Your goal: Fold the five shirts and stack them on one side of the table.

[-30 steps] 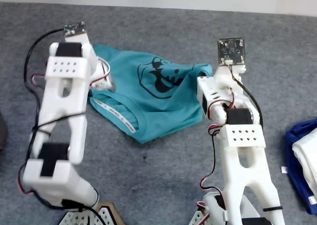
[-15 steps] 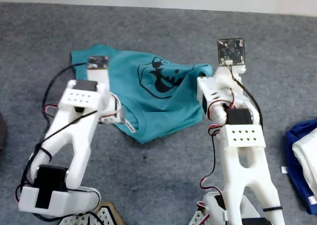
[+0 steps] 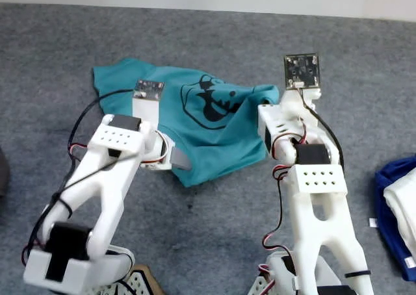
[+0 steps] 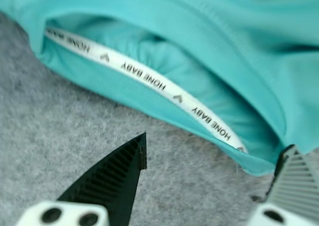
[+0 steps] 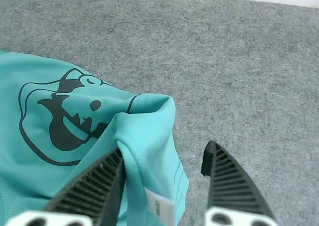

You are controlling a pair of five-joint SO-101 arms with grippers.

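Observation:
A teal shirt (image 3: 218, 123) with a dark animal print lies crumpled on the grey carpeted table (image 3: 214, 243), between the two arms. My left gripper (image 4: 215, 142) is open just above the carpet at the shirt's near edge. It faces the collar (image 4: 149, 79), which has a white printed tape inside. In the high view the left gripper (image 3: 177, 158) sits over the collar area. My right gripper (image 5: 164, 150) is open at the shirt's right corner. A folded flap of teal fabric (image 5: 149, 116) lies between its fingers and touches one finger (image 5: 97, 183).
A pile of blue and white clothing (image 3: 398, 210) lies at the table's right edge. A dark object (image 3: 2, 171) shows at the left edge. Bare carpet stretches behind the shirt and between the arm bases.
The left arm has swung from the shirt's far left corner toward the near side, ending over the collar. That uncovered the left sleeve. The right arm has not moved.

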